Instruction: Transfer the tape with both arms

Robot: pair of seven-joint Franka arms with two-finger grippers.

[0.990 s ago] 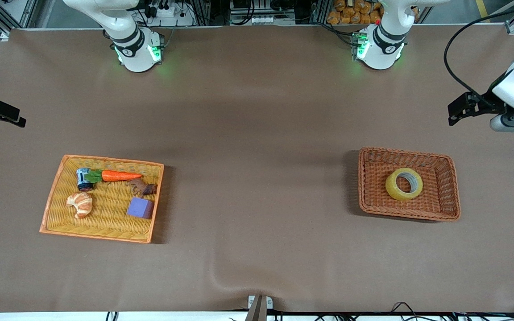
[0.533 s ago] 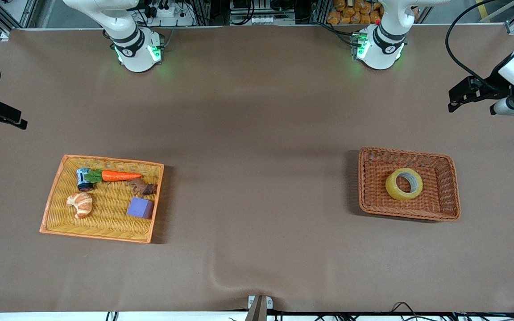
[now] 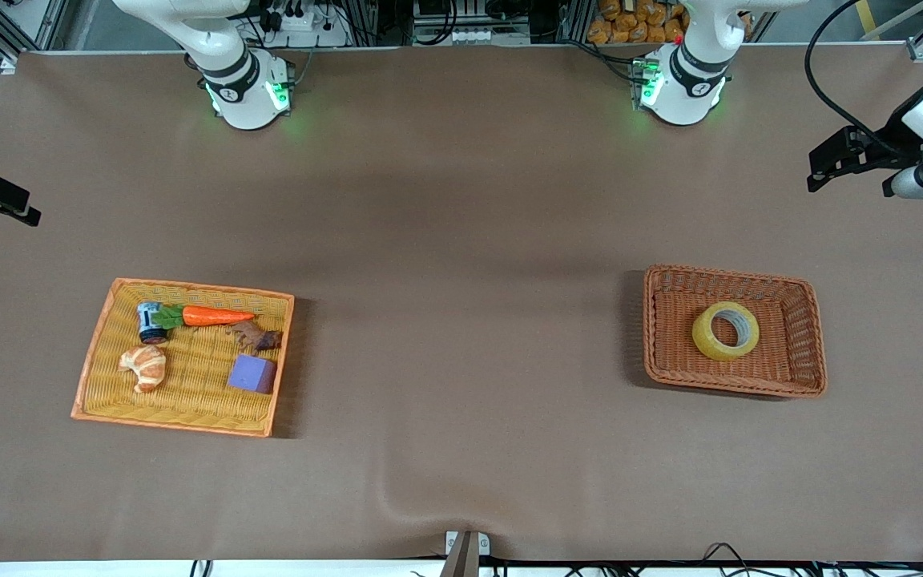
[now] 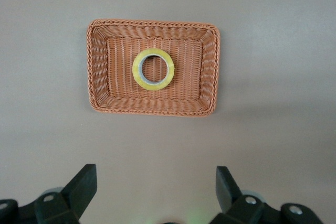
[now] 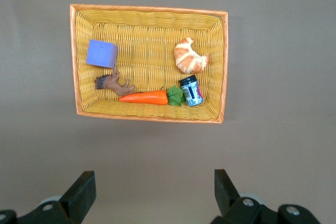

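Observation:
The tape (image 3: 725,330), a yellowish translucent ring, lies flat in the brown wicker basket (image 3: 806,377) toward the left arm's end of the table. It also shows in the left wrist view (image 4: 153,70). My left gripper (image 3: 822,167) hangs high over bare table beside that basket, open and empty (image 4: 156,182). My right gripper (image 3: 21,210) hangs high at the right arm's end of the table, open and empty (image 5: 154,184), over bare table beside the yellow basket (image 3: 101,353).
The yellow basket (image 5: 79,61) holds a purple block (image 3: 252,373), a carrot (image 3: 213,316), a croissant (image 3: 143,367), a small can (image 3: 149,321) and a brown figure (image 3: 257,337). A brown cloth covers the table (image 3: 461,240), with a wrinkle near the front edge (image 3: 397,501).
The left gripper has shifted a little toward the robots' bases; the right one has not. The tape and both baskets have not moved.

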